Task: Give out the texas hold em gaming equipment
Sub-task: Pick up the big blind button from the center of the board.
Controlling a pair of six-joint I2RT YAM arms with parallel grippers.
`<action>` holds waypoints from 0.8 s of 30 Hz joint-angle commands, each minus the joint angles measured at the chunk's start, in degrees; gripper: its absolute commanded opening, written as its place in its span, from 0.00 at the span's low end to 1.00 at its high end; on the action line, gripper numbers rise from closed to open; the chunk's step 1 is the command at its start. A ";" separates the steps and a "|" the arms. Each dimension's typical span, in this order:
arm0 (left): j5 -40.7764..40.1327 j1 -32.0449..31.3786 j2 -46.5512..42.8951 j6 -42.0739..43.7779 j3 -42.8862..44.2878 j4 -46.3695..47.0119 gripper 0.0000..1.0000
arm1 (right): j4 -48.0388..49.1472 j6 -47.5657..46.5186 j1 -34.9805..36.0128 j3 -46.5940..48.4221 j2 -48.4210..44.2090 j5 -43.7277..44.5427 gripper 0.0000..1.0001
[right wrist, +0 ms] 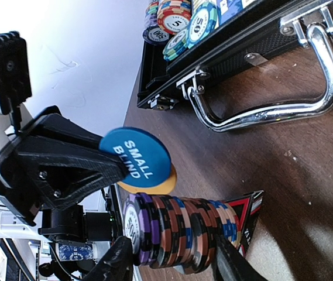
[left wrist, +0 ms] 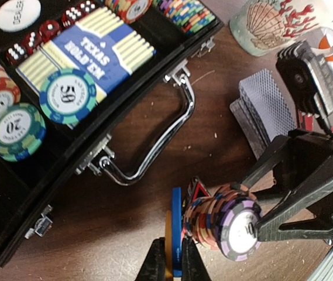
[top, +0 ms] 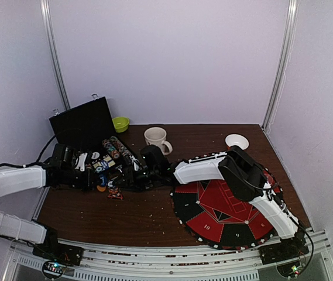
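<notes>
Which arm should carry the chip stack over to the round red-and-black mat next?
Right. The right gripper clamps the chip stack, and the mat lies on its side of the table. The left gripper is shut on the blue and orange button discs.

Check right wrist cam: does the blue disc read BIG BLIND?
No, the blue button disc reads SMALL BLIND in white letters.
</notes>
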 commanded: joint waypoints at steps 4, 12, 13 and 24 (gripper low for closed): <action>2.11 0.04 2.61 0.00 -1.49 2.50 0.00 | -3.42 -1.70 0.54 1.26 1.71 1.69 0.48; 3.13 -0.60 4.82 0.02 -0.95 4.09 0.00 | -4.49 -2.45 0.50 2.37 1.91 2.23 0.52; 3.29 -0.67 4.92 0.06 -0.94 4.20 0.00 | -4.47 -2.42 0.52 2.54 1.99 2.23 0.52; 3.88 -1.01 5.37 0.45 -0.49 4.87 0.00 | -4.50 -2.41 0.54 3.24 2.31 1.77 0.53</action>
